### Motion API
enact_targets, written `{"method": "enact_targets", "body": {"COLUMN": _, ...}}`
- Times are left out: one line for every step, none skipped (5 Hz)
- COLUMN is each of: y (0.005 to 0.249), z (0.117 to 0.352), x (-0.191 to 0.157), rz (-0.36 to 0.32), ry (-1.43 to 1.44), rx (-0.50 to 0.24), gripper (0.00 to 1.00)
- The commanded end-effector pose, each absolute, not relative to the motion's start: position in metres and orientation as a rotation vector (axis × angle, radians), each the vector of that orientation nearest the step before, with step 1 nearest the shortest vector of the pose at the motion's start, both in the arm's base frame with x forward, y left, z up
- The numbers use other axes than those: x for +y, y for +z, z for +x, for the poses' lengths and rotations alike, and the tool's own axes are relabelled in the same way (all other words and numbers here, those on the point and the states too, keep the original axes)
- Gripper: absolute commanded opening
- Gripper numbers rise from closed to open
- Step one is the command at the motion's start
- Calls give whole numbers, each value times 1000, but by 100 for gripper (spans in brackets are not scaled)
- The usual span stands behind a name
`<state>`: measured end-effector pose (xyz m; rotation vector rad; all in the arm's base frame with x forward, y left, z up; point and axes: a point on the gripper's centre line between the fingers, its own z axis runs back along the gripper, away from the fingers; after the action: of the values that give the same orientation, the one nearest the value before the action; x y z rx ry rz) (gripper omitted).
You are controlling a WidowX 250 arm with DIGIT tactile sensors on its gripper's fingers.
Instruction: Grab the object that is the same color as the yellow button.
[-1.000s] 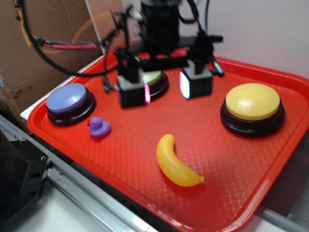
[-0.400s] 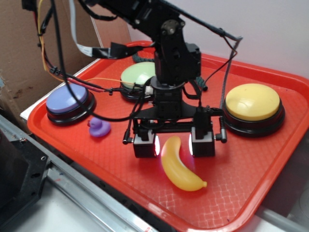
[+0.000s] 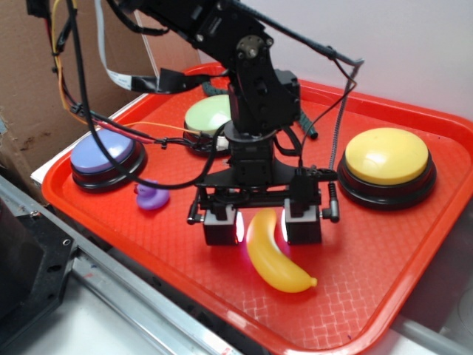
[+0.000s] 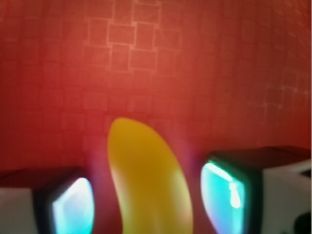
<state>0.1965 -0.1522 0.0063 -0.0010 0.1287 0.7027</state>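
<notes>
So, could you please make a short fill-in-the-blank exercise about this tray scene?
1. The gripper has its fingers on both sides of the ____.
2. The banana lies on a ____ tray.
3. The small purple toy is a ____.
4. The button matching the banana is ____.

Missing words: banana; red; duck; yellow

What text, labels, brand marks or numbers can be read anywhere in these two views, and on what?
None. No readable writing shows on the yellow button, the banana, the gripper, the red tray or the cardboard. The wrist view is too blurred to show any.
</notes>
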Motion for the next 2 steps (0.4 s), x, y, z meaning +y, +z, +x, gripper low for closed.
{"method": "enact_targets", "body": {"y": 69, "z": 204, "x": -141, "rz": -51, "ry": 522, "rx": 88, "gripper": 0}}
{"method": "enact_targets", "body": {"y": 119, "z": 195, "x": -117, "rz": 95, "ry": 578, "rx": 45, "gripper": 0}}
